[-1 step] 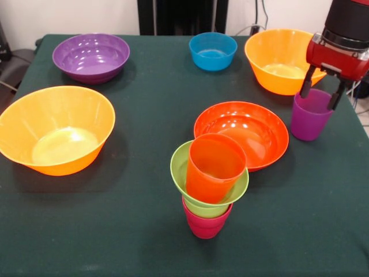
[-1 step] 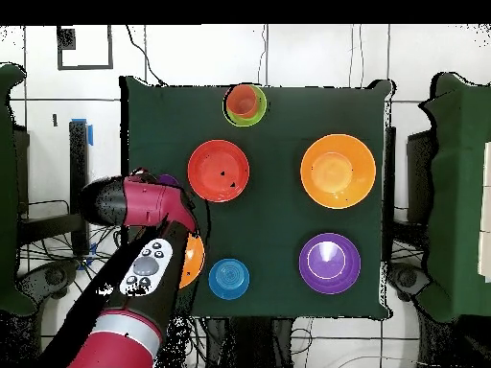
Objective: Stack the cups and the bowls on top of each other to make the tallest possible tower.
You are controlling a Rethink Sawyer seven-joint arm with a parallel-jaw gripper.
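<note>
The tower (image 1: pixel 207 190) stands near the table's front edge. It has a crimson cup (image 1: pixel 206 225) at the bottom, a wide lime green bowl (image 1: pixel 180 170) in that, and an orange-red cup (image 1: pixel 214 167) leaning inside the bowl. Seen from overhead, the tower (image 2: pixel 245 103) sits at the table's far edge. A purple cup (image 1: pixel 310 121) stands upright on the table at the right. My gripper (image 1: pixel 320 97) is over its rim, open, with one finger on each side of the rim. The arm (image 2: pixel 144 206) covers the gripper in the overhead view, and only a sliver of the purple cup (image 2: pixel 168 179) shows.
A red-orange bowl (image 1: pixel 259 130) lies between the tower and the purple cup. One large orange bowl (image 1: pixel 277 63) sits just behind the gripper, and another (image 1: pixel 56 130) is at the left. The purple bowl (image 1: pixel 91 56) and blue bowl (image 1: pixel 213 51) are at the back.
</note>
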